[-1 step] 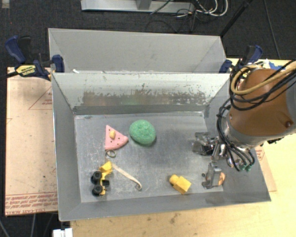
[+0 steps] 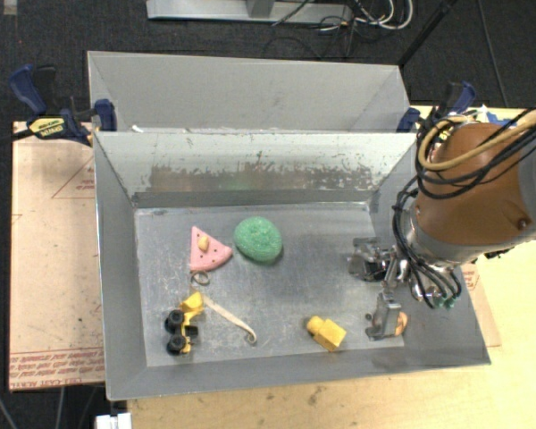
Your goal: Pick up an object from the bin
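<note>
Noting small yellow block (image 2: 326, 332) lying on the floor of the bin (image 2: 308, 271), near the front wall and right of centre. Judging it light, stiff and probably smooth, best pinched across its short sides. Seeing gripper (image 2: 378, 291) just right of it, fingers spread wide, holding nothing. Finding bare floor around the block, with the front wall crowding close. Lying well apart to the left: green sponge ball (image 2: 257, 239), pink wedge (image 2: 207, 250), yellow toy car (image 2: 183, 322).

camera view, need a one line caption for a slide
Open tool at the right end of the grey bin, nothing in it, near a yellow block; green ball, pink wedge and toy truck farther left.
</note>
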You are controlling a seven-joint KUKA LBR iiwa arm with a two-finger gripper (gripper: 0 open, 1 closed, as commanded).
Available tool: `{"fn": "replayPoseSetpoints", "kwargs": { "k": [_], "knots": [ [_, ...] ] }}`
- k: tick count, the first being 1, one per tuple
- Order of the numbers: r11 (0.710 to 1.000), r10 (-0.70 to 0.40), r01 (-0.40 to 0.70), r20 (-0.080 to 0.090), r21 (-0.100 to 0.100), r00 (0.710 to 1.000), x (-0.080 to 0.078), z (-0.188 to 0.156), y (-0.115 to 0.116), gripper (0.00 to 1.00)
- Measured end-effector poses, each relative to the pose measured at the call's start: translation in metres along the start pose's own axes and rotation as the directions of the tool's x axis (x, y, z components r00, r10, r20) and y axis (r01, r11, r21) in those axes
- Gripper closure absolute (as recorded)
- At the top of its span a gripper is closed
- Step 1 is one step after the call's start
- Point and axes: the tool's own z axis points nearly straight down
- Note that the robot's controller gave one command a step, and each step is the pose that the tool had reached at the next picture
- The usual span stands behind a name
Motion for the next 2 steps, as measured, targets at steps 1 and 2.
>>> {"fn": "replayPoseSetpoints", "kwargs": {
  "k": [1, 2],
  "knots": [
    [0.998, -0.062, 0.062, 0.007, 0.001, 0.998, -0.005, 0.043, -0.02, 0.0],
    [1.0, 0.017, -0.017, -0.003, 0.0, 1.0, -0.009, 0.07, -0.019, 0.0]
  ]
}}
